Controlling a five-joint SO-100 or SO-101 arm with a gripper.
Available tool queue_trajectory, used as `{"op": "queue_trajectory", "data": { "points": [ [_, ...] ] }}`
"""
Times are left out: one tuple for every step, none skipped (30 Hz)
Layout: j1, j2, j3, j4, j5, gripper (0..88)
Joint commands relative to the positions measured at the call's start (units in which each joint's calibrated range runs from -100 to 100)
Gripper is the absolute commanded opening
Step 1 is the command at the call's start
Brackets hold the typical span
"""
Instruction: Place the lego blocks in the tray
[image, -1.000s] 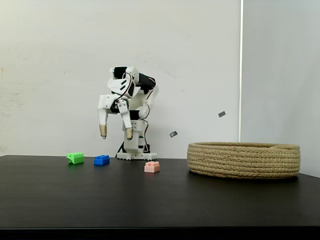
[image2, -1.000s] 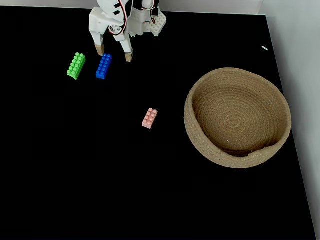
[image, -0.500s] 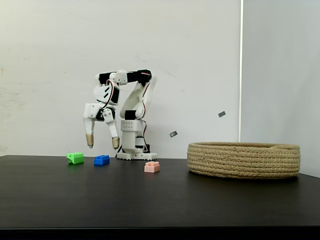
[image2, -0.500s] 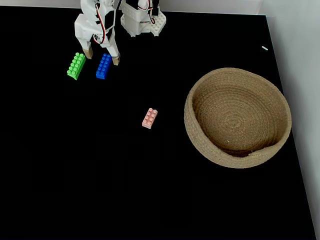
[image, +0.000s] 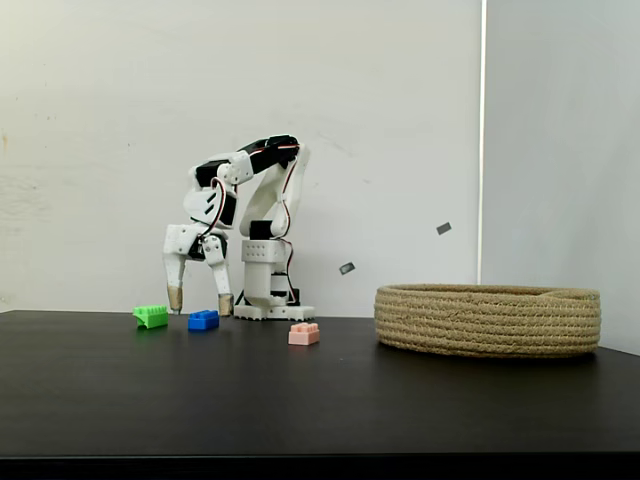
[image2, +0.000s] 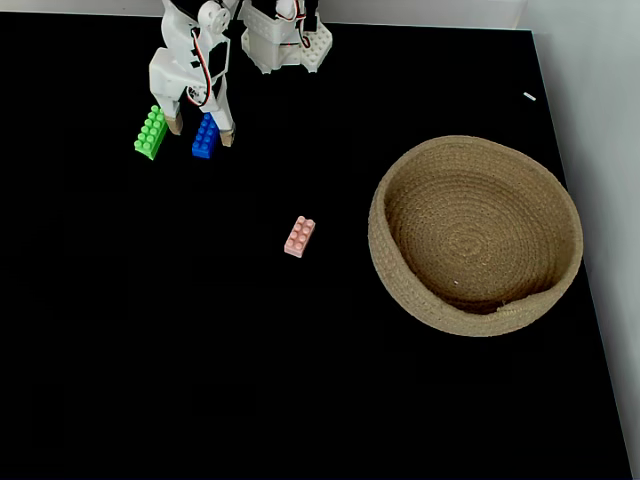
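Observation:
A blue lego block lies on the black table near the arm's base. My gripper is open and hangs low over it, one finger on each side. The green block lies just left of the blue one, close to the left fingertip. The pale pink block lies apart toward the middle of the table. The tan rope tray stands on the right with nothing in it.
The arm's white base stands at the back edge of the table. A white wall rises behind it. The table's right edge runs just beyond the tray in the top-down fixed view.
The arm has swung left and lowered. The open gripper went from hanging high near the base to straddling the blue block. No block has moved.

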Motion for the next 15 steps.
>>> {"op": "queue_trajectory", "data": {
  "points": [
    [-1.1, -0.3, 0.8, -2.1, -0.4, 26.1],
    [-1.1, -0.3, 1.4, -3.0, -0.4, 26.1],
    [-1.3, -0.3, 2.2, -4.0, -0.5, 25.4],
    [-1.4, -0.3, 3.2, -5.3, -0.5, 24.9],
    [-1.4, -0.2, 4.2, -6.5, -0.5, 24.8],
    [-1.5, -0.2, 5.3, -7.6, -0.5, 24.7],
    [-1.6, -0.2, 6.3, -8.9, -0.5, 24.3],
    [-1.6, -0.2, 7.3, -9.9, -0.5, 23.6],
    [-1.7, -0.2, 8.3, -11.0, -0.5, 22.8],
    [-1.8, -0.2, 9.4, -12.4, -0.9, 21.7],
    [-1.9, -0.4, 10.7, -13.9, -1.1, 17.2],
    [-2.0, -0.5, 11.8, -15.4, -1.2, 13.3],
    [-2.0, -0.6, 13.0, -16.8, -1.4, 8.1],
    [-2.1, -0.6, 13.8, -17.7, -1.6, 3.6],
    [-2.2, -0.6, 14.4, -18.0, -1.7, 0.4]
  ]
}}
